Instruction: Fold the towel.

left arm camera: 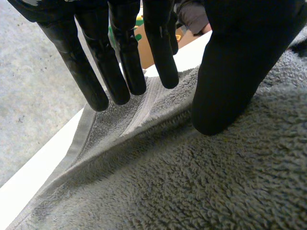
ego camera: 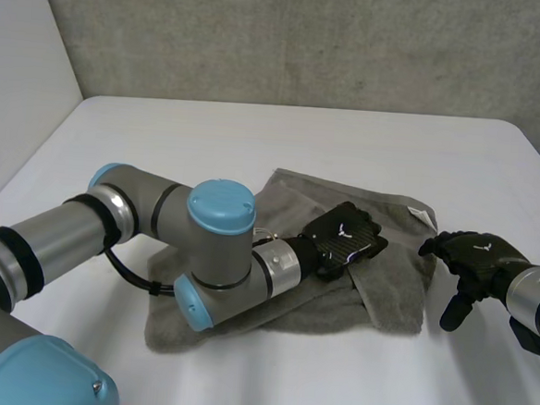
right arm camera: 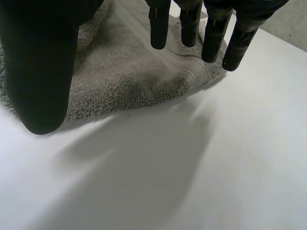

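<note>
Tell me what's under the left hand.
The left hand is over the grey towel, its fingers straight above a folded ridge. The table beneath that spot is covered by cloth.

A towel (ego camera: 294,197) lies on a table (ego camera: 256,132). The robot's left hand (ego camera: 344,237) is on the towel, right of its middle. The left arm (ego camera: 218,254) crosses over the towel's left part. The right hand (ego camera: 475,259) is just right of the towel's right edge, above the table, fingertips near that edge.
</note>
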### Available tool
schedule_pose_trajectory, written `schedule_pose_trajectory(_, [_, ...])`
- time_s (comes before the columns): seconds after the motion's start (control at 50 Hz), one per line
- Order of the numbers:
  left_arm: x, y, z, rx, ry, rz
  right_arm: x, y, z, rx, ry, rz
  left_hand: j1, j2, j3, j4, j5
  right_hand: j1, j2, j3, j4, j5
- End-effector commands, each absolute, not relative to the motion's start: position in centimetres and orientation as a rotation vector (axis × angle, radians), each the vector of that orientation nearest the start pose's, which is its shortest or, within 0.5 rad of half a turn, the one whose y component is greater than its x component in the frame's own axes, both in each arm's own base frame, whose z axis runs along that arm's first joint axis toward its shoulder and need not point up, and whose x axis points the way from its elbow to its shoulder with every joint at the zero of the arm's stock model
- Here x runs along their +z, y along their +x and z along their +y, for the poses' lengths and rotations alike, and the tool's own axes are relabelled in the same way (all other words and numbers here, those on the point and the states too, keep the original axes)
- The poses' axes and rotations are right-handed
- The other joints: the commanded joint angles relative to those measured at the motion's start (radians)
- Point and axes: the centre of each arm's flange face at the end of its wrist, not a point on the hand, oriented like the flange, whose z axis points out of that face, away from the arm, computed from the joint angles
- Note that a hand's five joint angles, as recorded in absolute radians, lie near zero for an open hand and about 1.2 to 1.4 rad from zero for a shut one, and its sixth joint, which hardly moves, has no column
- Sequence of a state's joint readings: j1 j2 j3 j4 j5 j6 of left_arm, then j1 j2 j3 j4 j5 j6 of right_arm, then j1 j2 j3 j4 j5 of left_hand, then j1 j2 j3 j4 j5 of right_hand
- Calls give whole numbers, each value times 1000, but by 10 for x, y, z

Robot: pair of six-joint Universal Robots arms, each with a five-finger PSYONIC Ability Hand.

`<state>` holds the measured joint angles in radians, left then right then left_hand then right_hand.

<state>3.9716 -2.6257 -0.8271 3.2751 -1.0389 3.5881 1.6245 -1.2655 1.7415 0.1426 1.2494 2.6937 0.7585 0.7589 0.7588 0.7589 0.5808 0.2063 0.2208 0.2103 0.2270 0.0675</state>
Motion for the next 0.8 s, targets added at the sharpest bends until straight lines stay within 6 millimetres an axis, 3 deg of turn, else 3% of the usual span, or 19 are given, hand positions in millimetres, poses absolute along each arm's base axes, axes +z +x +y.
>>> schedule_pose_trajectory(0.02, [102, -455, -233, 1558, -1499, -1380, 166, 175, -275, -1432, -883, 2532, 244, 244, 244, 244, 248, -32, -46, -36, -52, -68])
schedule_pose_trajectory(0.22, [97, -454, -231, 1590, -1566, -1362, 167, 173, -277, -1437, -875, 2528, 637, 637, 637, 637, 640, -32, -46, -36, -52, -68])
schedule_pose_trajectory(0.38, [107, -449, -237, 1785, -1727, -1350, 172, 172, -278, -1463, -875, 2519, 638, 637, 637, 637, 641, -32, -46, -36, -52, -68])
schedule_pose_trajectory(0.42, [130, -444, -240, 1928, -1798, -1317, 176, 173, -278, -1481, -875, 2510, 638, 637, 637, 637, 641, -32, -46, -36, -52, -68])
schedule_pose_trajectory(0.44, [130, -443, -240, 1929, -1798, -1317, 176, 173, -278, -1481, -875, 2510, 638, 637, 637, 637, 641, -32, -46, -36, -52, -68])
schedule_pose_trajectory(0.48, [156, -436, -242, 2079, -1812, -1284, 178, 174, -277, -1486, -874, 2496, 638, 637, 637, 637, 641, -32, -46, -36, -52, -68])
schedule_pose_trajectory(0.52, [168, -430, -240, 2122, -1799, -1287, 180, 176, -276, -1486, -877, 2474, 638, 637, 637, 637, 641, -32, -46, -36, -52, -68])
schedule_pose_trajectory(0.56, [194, -417, -233, 2176, -1763, -1306, 184, 180, -273, -1472, -870, 2429, 638, 637, 637, 637, 641, -32, -46, -36, -52, -68])
schedule_pose_trajectory(0.7, [214, -386, -224, 2182, -1712, -1417, 184, 186, -269, -1420, -780, 2366, 638, 637, 637, 637, 641, -32, -46, -36, -52, -68])
schedule_pose_trajectory(0.74, [230, -370, -218, 2187, -1654, -1462, 183, 192, -265, -1396, -762, 2326, 638, 637, 637, 637, 641, -32, -46, -36, -52, -68])
schedule_pose_trajectory(0.8, [237, -364, -212, 2176, -1621, -1478, 183, 197, -264, -1401, -759, 2294, 638, 637, 637, 637, 641, -32, -46, -36, -52, -68])
